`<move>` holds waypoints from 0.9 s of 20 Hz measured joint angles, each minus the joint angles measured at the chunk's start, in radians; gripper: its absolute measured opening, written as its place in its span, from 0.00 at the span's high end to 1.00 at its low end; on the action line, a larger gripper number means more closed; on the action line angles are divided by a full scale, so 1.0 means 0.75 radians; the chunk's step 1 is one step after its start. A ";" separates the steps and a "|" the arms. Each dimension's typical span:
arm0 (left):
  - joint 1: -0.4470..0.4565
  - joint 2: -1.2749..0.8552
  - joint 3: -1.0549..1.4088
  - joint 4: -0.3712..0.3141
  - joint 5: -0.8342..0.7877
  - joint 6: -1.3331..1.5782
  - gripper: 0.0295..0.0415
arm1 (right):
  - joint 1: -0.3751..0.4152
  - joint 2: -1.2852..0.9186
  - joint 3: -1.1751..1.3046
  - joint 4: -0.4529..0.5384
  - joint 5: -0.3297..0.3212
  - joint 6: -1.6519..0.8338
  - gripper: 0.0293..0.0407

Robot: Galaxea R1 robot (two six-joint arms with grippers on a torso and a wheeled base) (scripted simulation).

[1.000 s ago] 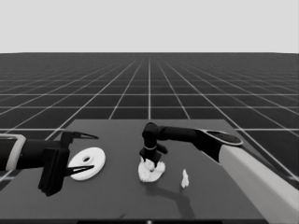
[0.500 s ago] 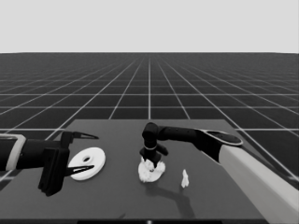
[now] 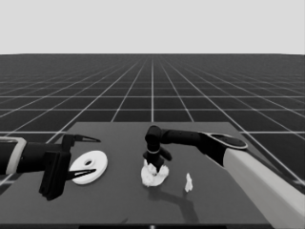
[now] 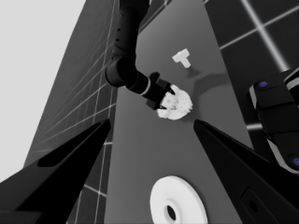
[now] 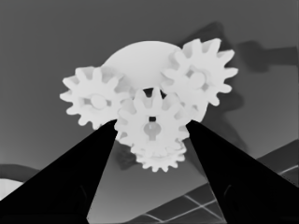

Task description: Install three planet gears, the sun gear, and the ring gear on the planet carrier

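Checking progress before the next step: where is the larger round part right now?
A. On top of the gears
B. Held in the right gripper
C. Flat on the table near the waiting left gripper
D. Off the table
C. The larger round part lies flat by the left gripper, apart from the smaller round part, whose gears show uncovered under the right gripper.

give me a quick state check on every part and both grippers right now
smaller round part: flat on the table, gears on it
gears: four visible, clustered on the smaller round part
larger round part: flat on the table, not yet installed
thin white piece: lying apart, untouched
right gripper: over the gear cluster, fingers flanking the middle gear
left gripper: open, parked over the larger round part
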 joint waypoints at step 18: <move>0.000 0.000 0.000 0.000 0.000 0.000 0.25 | 0.000 0.000 0.000 0.000 0.000 0.251 0.86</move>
